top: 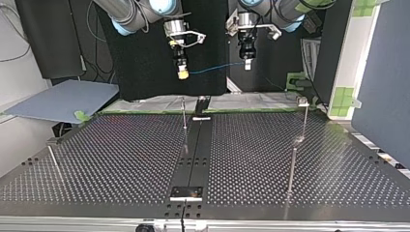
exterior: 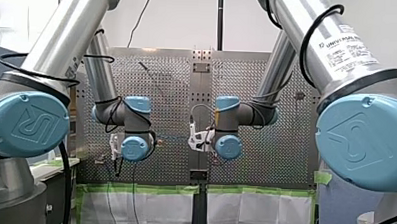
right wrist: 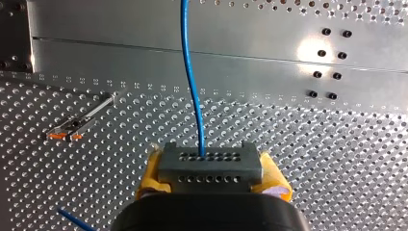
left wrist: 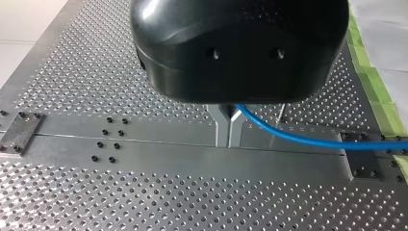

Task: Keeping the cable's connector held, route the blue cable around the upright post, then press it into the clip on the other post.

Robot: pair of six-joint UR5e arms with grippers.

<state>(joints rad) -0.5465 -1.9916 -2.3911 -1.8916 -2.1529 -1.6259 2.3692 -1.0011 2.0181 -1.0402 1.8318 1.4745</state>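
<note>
- Arguably the main hazard is the blue cable [top: 212, 69] itself. It spans the gap between the two grippers with little visible slack, so spreading the arms could tug it out of its connector [right wrist: 209, 166] or drag it through the fingers holding it.
- That grey connector is clamped between the yellow pads [right wrist: 150, 177] of the right gripper [top: 183, 73], and the cable leaves its face straight ahead.
- Further along, the left gripper [left wrist: 228, 131] has its metal fingers pinched together on the cable, which runs out sideways from near their base.
- Cable and grippers hang well above the perforated table [top: 111, 159], apart from both posts.
- The thin upright post [top: 184, 115] and the other post [top: 300, 123], topped by what looks like the clip [top: 303, 101], are slender. A descending arm could knock one, or the cable could pass the wrong side.
</note>
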